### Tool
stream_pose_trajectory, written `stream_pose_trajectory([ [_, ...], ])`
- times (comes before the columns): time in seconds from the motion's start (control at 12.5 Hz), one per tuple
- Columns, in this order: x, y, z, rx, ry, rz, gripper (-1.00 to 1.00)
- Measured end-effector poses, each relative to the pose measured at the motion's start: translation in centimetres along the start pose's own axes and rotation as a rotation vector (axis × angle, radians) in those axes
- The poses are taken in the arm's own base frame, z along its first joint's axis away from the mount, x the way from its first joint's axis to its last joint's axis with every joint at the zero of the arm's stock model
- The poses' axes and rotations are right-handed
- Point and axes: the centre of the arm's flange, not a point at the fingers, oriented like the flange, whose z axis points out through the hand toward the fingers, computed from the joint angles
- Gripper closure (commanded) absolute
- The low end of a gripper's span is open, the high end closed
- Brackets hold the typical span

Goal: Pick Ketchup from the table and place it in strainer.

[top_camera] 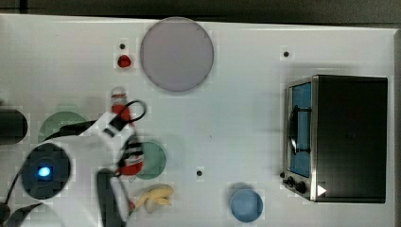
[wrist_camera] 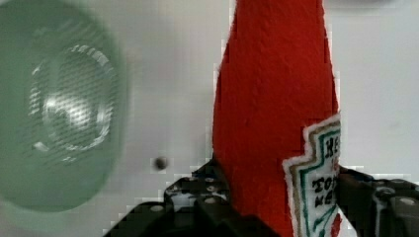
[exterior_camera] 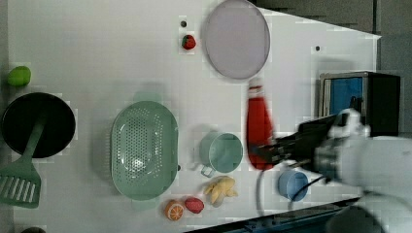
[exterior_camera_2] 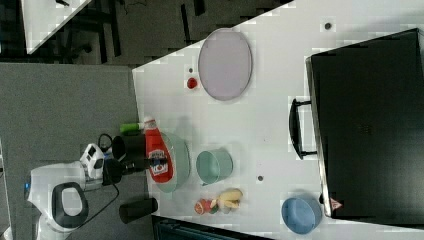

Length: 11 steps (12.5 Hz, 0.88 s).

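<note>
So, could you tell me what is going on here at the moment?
The robot arm's gripper is closed on the Ketchup, gripping the red bottle near its base. The wrist view shows the fingers on either side of the bottle. The strainer sits with nothing in it, to the left view's left of a small teal cup, so the placing step is not yet done.

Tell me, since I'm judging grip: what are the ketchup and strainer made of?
Ketchup: probably felt, matte red, finely textured skin, printed label. Strainer: apparently moulded plastic, pale mint, slightly glossy, with glare on its evenly perforated bottom.
</note>
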Motion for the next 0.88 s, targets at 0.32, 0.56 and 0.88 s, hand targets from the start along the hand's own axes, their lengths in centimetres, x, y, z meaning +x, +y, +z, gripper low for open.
stream_pose_trajectory([
  [0.32,-0.8,-8.5,3.9,0.089,0.032,0.058,-0.24],
  [0.56,-0.4,-12.1,6.5,0.186,0.05,0.133,-0.24],
  [0.88,0.2,-13.7,11.3,0.285,0.006,0.249,-0.29],
])
